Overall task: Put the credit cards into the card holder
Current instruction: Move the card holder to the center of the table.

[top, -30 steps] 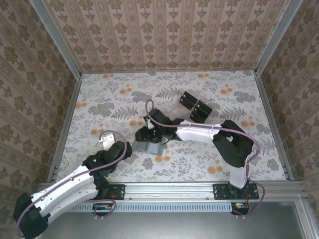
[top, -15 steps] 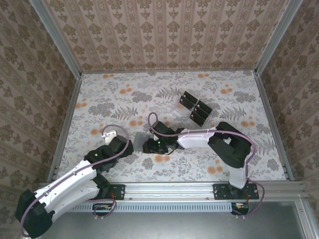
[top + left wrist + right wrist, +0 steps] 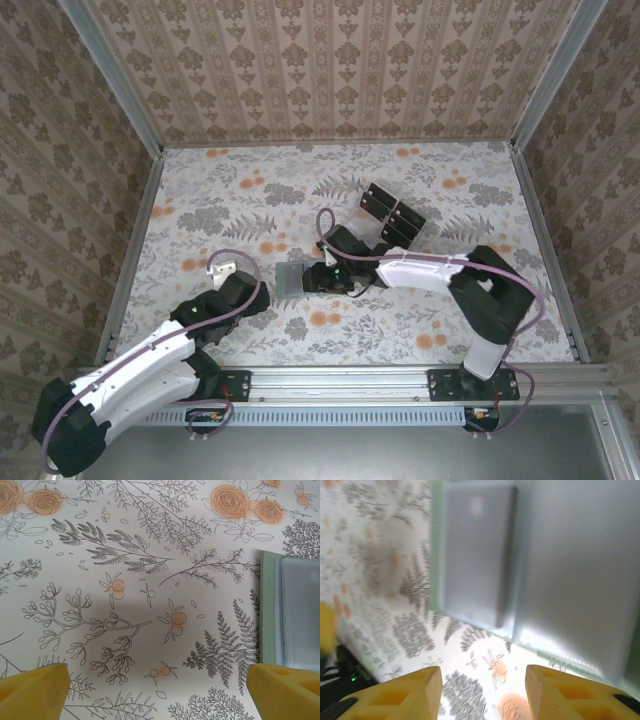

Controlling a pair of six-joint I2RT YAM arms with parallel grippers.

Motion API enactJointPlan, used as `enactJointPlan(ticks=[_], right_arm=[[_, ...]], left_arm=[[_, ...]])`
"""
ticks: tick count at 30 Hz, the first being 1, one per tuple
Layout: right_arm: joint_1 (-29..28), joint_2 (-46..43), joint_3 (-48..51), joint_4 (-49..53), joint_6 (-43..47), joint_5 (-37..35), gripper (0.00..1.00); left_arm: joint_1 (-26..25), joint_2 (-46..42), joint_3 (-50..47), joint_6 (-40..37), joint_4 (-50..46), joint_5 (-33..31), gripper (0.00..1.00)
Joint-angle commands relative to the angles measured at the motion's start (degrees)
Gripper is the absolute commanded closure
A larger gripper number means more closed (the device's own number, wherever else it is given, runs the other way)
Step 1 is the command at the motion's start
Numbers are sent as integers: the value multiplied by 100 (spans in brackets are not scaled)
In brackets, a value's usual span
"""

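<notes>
A floral cloth (image 3: 230, 210) covers the table: grey ferns and leaves with orange blossoms on white. In the left wrist view, orange roses sit at 11 and 1 o'clock. Wallpaper (image 3: 330, 70) in brown damask stripes stands at 9, 12 and 3 o'clock, with slanted metal posts (image 3: 110, 72) at the back corners. A metal rail (image 3: 340, 380) runs along 6 o'clock, with a plain grey surface (image 3: 350, 450) below it.
</notes>
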State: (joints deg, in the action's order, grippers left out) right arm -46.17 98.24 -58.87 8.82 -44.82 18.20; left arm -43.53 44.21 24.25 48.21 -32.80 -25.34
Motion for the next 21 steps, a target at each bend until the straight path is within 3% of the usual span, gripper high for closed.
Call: enactJointPlan(ticks=[1,9,14,21], right_arm=[[332,-695,-341,974,672,-322,52],[1409,-797,-1336,3092,2180,-1972,52],[1497,-442,-1884,3800,2774,-3137,54],[1497,21,-2040,4059,3132,-4176,55]], left_arm=[[88,117,364,-329,67,79,0],[531,862,1055,-888,340,595,0],[844,1531,1571,-1220,366,920,0],[951,2033,1835,-1235,545,1110,0]])
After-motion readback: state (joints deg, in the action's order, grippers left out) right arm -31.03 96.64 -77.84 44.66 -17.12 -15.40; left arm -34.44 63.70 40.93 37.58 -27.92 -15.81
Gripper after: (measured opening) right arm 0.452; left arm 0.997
